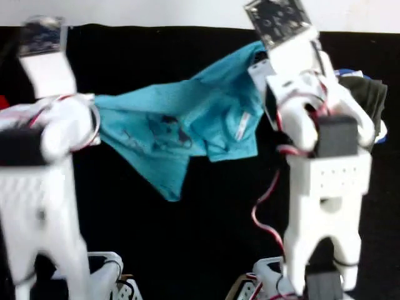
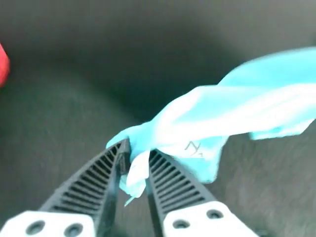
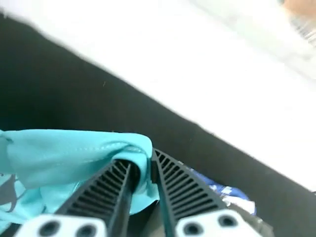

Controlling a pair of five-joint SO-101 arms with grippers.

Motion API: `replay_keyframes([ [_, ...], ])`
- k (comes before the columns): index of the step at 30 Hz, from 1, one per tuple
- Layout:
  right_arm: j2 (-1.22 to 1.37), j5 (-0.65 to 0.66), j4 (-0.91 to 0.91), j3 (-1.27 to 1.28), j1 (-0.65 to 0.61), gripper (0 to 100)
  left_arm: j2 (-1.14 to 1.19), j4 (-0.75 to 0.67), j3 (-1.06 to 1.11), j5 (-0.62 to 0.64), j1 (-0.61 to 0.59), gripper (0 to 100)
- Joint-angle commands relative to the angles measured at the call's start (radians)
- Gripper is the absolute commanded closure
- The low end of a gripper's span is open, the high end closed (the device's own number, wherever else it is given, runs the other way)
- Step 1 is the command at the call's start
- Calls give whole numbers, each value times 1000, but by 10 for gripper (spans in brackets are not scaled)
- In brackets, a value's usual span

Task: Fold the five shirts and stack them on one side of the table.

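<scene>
The black table (image 1: 187, 244) takes up most of the high view, and two white arms stand on it, the left arm (image 1: 44, 187) at eight o'clock and the right arm (image 1: 325, 181) at four o'clock. One teal shirt (image 1: 181, 122) hangs in the air between them, stretched from about nine o'clock to one o'clock, with its middle sagging into a loose point toward the centre. At two o'clock, behind the right arm, is a dark pile (image 1: 369, 94) of cloth with a blue patterned scrap (image 3: 222, 190) at its edge. I cannot tell how many shirts are in it. The left gripper (image 2: 136, 150) is clamped on a bunched corner of the shirt, and the right gripper (image 3: 143, 160) is pinched tight on a hemmed edge. A single red thing (image 2: 2, 64) shows at the table's nine o'clock edge. The main risk I see is a slip, since each grip holds only a thin wad of cloth, so a hard pull apart could tug a corner free and drop that side. The sagging middle may also land crumpled or twisted when lowered, which would spoil the fold. In all I count two arms, two grippers, one shirt held up, one pile and one red thing.
</scene>
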Motion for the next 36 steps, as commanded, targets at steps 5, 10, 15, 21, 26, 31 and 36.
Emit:
replay_keyframes([
  [5, -285, -6, -124, -12, 16, 993, -234, 2, -197, 2, -16, 990],
  [10, -414, -6, -170, -12, 16, 993, -262, -5, -274, 2, -99, 990],
  [15, -483, -6, -236, -12, 16, 993, -262, -5, -308, 0, -159, 990],
  [21, -536, -5, -243, -10, 16, 993, -269, 2, -337, 0, -159, 990],
  [26, -602, -5, -243, -8, 16, 993, -269, 3, -407, 2, -160, 990],
  [31, -561, -5, -246, 8, 16, 993, -257, 17, -366, 2, -160, 990],
  [36, -406, -5, -249, 85, 13, 993, -259, -52, -94, 0, -160, 990],
])
